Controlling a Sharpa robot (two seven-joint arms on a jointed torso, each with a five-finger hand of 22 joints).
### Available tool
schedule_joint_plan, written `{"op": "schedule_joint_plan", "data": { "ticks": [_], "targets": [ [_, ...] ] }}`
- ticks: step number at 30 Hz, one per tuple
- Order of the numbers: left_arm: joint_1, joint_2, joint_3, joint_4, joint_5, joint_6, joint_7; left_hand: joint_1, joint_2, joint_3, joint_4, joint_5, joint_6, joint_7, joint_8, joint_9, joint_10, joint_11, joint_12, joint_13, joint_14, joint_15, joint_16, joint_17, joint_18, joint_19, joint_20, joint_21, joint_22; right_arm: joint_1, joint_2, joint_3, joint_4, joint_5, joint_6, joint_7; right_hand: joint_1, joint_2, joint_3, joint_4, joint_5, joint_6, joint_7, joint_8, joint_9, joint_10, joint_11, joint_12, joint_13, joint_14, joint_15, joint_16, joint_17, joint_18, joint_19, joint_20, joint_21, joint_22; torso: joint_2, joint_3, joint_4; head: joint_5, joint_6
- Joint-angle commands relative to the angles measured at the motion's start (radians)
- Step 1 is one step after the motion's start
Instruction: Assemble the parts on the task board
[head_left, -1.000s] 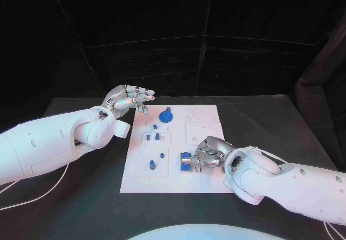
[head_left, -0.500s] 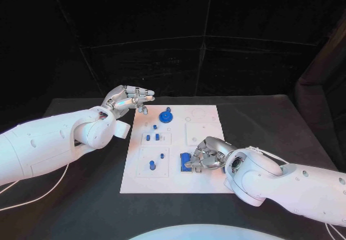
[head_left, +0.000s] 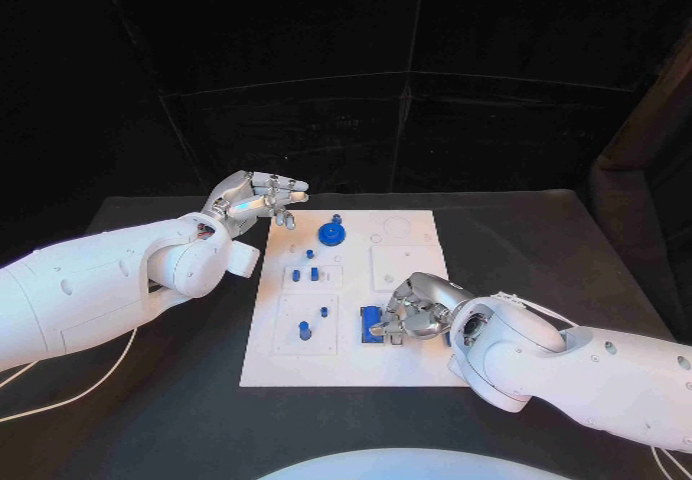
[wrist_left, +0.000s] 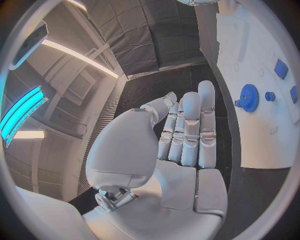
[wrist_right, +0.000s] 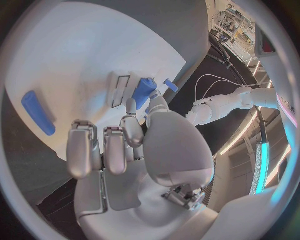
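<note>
Fingers (head_left: 400, 318) of the right hand (head_left: 418, 310) half-hide a blue part (head_left: 375, 323).

A robotics lab or test cell, not a home or shop. A black table (head_left: 173, 380) fills the lower half of the head view, and black curtains (head_left: 361, 100) on a frame close off the whole upper half behind it. A white task board (head_left: 411, 370) with small blue parts (head_left: 333, 235) lies at the table's centre. In the left wrist view, a ceiling with long strip lights (wrist_left: 78, 57) and a vent grille (wrist_left: 78, 86) appears at upper left.
</note>
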Motion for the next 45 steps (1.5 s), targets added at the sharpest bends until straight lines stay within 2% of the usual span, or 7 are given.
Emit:
{"op": "schedule_joint_plan", "data": {
  "ticks": [1,12,19,25,31,36,45],
  "targets": [
    [0.001,0.0,0.001,0.001,0.003,0.011,0.003,0.001,0.009,-0.004,0.001,0.003,-0.001,-0.001,0.007,0.001,-0.009,0.001,0.003,0.002,-0.005,-0.001,0.0,-0.001,0.014,-0.007,0.002,-0.006,-0.001,0.001,0.001,0.0,0.001,-0.011,-0.003,0.024,0.005,0.008,-0.002,-0.009,0.006,0.006,-0.001,0.001,0.002,0.003,-0.003,0.006,0.001,0.069,-0.005,0.001,0.068,-0.021,0.022,-0.006,0.004,0.029,0.001,0.0,-0.0007,0.002,0.0],
    [0.001,-0.002,0.001,0.001,0.003,0.011,0.002,0.001,0.009,-0.004,0.001,0.003,-0.001,-0.001,0.007,0.001,-0.009,0.001,0.003,0.002,-0.005,-0.001,0.0,-0.001,0.014,-0.007,0.002,-0.006,-0.001,0.001,-0.016,0.0,0.018,0.016,-0.01,0.122,-0.001,0.006,-0.014,-0.009,0.001,0.006,0.0,0.0,0.004,0.005,-0.003,0.009,0.005,0.07,-0.005,0.003,0.073,-0.021,0.023,-0.007,0.006,0.031,-0.001,0.0008,-0.0003,0.004,0.0],
    [0.001,-0.004,0.001,0.001,0.003,0.011,0.002,0.001,0.009,-0.004,0.001,0.003,-0.001,-0.001,0.007,0.001,-0.009,0.001,0.003,0.002,-0.005,-0.001,0.0,-0.001,0.014,-0.007,0.002,-0.006,-0.001,0.001,-0.036,0.0,0.029,0.024,0.009,0.144,-0.003,0.006,-0.016,-0.008,0.0,0.006,0.0,0.001,0.004,0.006,-0.003,0.01,0.006,0.071,-0.005,0.005,0.077,-0.022,0.024,-0.007,0.007,0.034,-0.001,0.0,-0.0012,0.005,-0.001],
    [0.001,-0.003,0.001,0.001,0.003,0.011,0.002,0.001,0.011,-0.005,0.001,0.003,-0.002,-0.001,0.007,0.0,-0.011,0.001,0.005,0.002,-0.006,-0.001,0.0,-0.003,0.014,-0.007,0.002,-0.007,-0.002,0.001,-0.038,0.0,0.021,0.021,0.038,0.125,0.017,0.018,-0.015,-0.022,0.005,0.008,-0.002,0.001,0.006,0.006,-0.005,0.006,0.005,0.071,-0.006,0.005,0.078,-0.022,0.024,-0.008,0.007,0.034,0.0,-0.0004,-0.0007,0.003,0.001],
    [0.001,-0.002,0.001,0.002,0.003,0.011,0.002,0.001,0.011,-0.005,0.001,0.003,-0.002,-0.001,0.007,0.0,-0.011,0.001,0.005,0.002,-0.006,-0.001,0.0,-0.003,0.014,-0.007,0.002,-0.007,-0.002,0.001,-0.022,0.0,0.005,0.006,0.037,0.075,0.05,0.037,-0.009,-0.046,-0.007,0.018,-0.007,0.006,0.012,0.006,-0.009,0.004,0.006,0.07,-0.009,0.005,0.078,-0.022,0.024,-0.01,0.008,0.036,0.0,0.0003,0.001,0.003,0.0],
    [0.001,-0.003,0.001,0.002,0.003,0.011,0.001,0.001,0.011,-0.005,0.001,0.003,-0.002,-0.001,0.007,0.0,-0.011,0.001,0.005,0.002,-0.006,-0.001,0.0,-0.003,0.014,-0.007,0.002,-0.007,-0.002,0.001,-0.008,0.0,-0.009,-0.004,0.043,0.05,0.072,0.043,-0.008,-0.064,-0.015,0.024,-0.011,0.01,0.016,0.006,-0.012,0.003,0.006,0.071,-0.012,0.006,0.08,-0.022,0.025,-0.012,0.009,0.038,0.0,-0.0018,0.0017,0.004,-0.004],
    [0.001,-0.003,0.001,0.002,0.003,0.011,0.002,0.001,0.011,-0.005,0.001,0.003,-0.002,-0.001,0.007,0.0,-0.011,0.001,0.005,0.002,-0.006,-0.001,0.0,-0.003,0.014,-0.007,0.002,-0.007,-0.002,0.001,0.003,0.0,-0.023,-0.017,0.012,0.026,0.069,0.06,-0.008,-0.066,-0.022,0.03,-0.013,0.015,0.02,0.01,-0.014,0.006,0.01,0.071,-0.014,0.006,0.083,-0.023,0.026,-0.014,0.01,0.04,0.0,-0.0002,-0.0011,0.006,-0.005]
  ]
}}
